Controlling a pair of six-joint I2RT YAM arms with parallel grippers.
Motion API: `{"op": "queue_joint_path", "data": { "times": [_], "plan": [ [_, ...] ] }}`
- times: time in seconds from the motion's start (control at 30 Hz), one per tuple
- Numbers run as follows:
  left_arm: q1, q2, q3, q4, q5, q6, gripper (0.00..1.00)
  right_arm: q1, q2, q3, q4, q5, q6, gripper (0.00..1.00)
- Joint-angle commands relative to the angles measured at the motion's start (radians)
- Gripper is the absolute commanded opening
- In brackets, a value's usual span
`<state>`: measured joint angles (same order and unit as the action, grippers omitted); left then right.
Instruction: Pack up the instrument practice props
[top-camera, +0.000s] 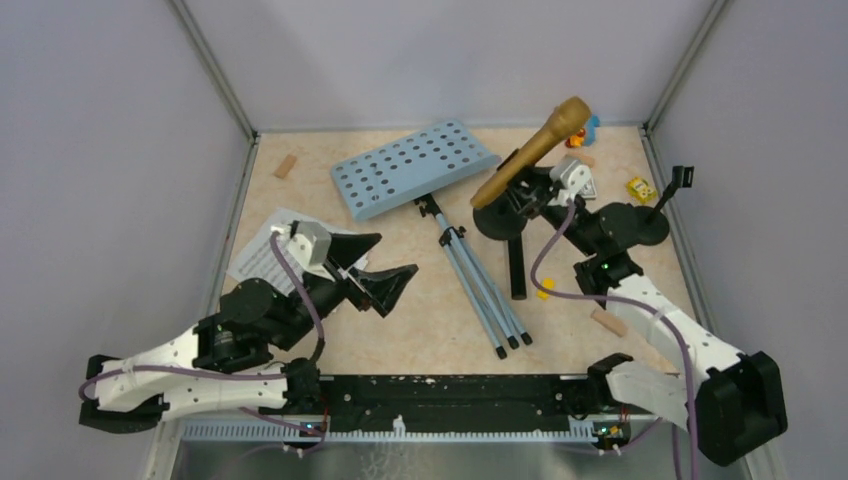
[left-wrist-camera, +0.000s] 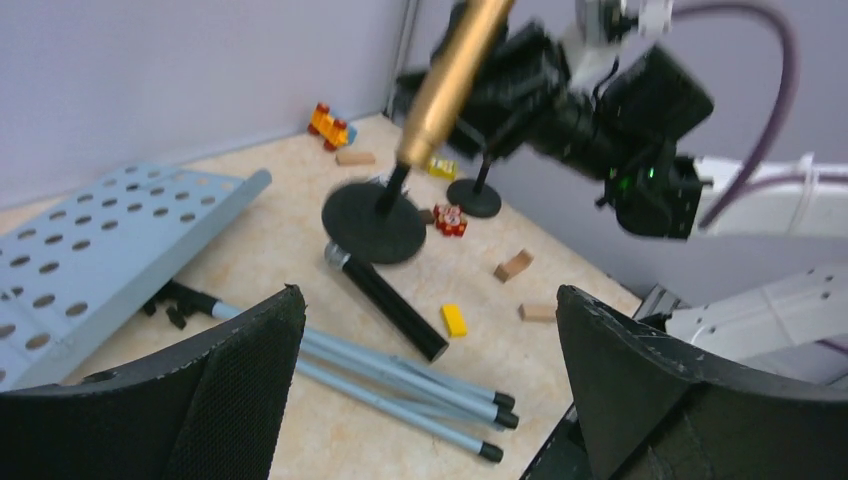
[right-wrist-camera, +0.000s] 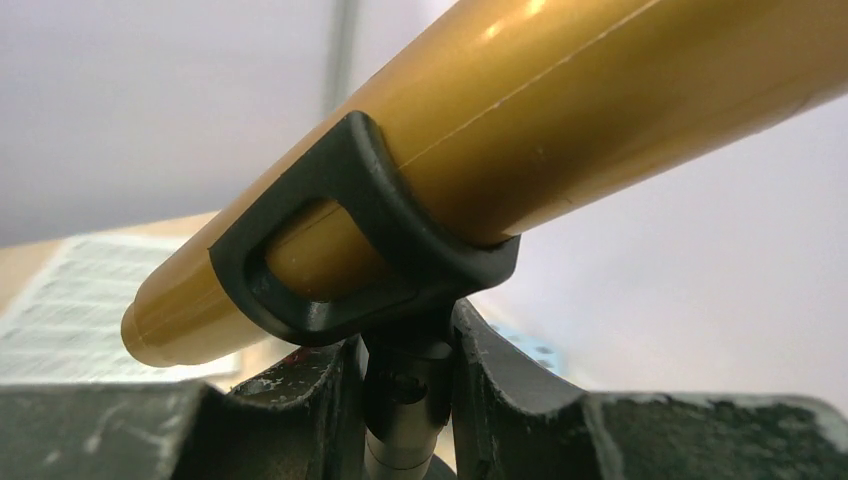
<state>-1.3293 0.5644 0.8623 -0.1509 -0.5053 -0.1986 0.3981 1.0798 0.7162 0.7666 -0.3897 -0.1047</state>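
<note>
The gold microphone (top-camera: 538, 148) (left-wrist-camera: 452, 75) (right-wrist-camera: 560, 120) sits in the clip (right-wrist-camera: 350, 240) of a black round-based mic holder (top-camera: 498, 218) (left-wrist-camera: 373, 222). My right gripper (top-camera: 537, 192) (right-wrist-camera: 405, 370) is shut on that holder's stem, just under the clip. A black microphone (top-camera: 517, 268) (left-wrist-camera: 392, 303) lies flat beside the base. The light blue music desk (top-camera: 415, 168) (left-wrist-camera: 90, 255) lies tipped over, its grey tripod legs (top-camera: 487, 292) (left-wrist-camera: 400, 375) pointing toward me. A second mic holder (top-camera: 640, 225) (left-wrist-camera: 474, 198) stands empty at the right. Music sheets (top-camera: 262, 255) (right-wrist-camera: 60, 300) lie under my left arm. My left gripper (top-camera: 375, 272) (left-wrist-camera: 428, 300) hangs open and empty left of the legs.
Wooden blocks (top-camera: 287, 166) (top-camera: 608, 322) (left-wrist-camera: 513, 265), a yellow brick (top-camera: 545, 290) (left-wrist-camera: 454, 320) and colourful toys (top-camera: 592, 128) (left-wrist-camera: 330, 125) are scattered on the table. A small yellow card box (top-camera: 640, 188) lies by the right wall. Grey walls close in three sides.
</note>
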Motion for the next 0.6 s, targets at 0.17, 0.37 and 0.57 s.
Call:
{"op": "queue_joint_path", "data": {
  "times": [0.17,0.37,0.57],
  "plan": [
    [-0.001,0.178,0.215,-0.079,0.137,0.022,0.97,0.428,-0.224,-0.087,-0.265,-0.030,-0.216,0.00],
    [-0.001,0.241,0.196,-0.040,0.197,-0.056,0.95,0.696,-0.202,-0.099,-0.276,0.296,-0.319,0.00],
    [-0.001,0.217,0.138,-0.010,0.143,-0.126,0.94,0.811,-0.170,-0.087,-0.272,0.381,-0.365,0.00]
  ]
}}
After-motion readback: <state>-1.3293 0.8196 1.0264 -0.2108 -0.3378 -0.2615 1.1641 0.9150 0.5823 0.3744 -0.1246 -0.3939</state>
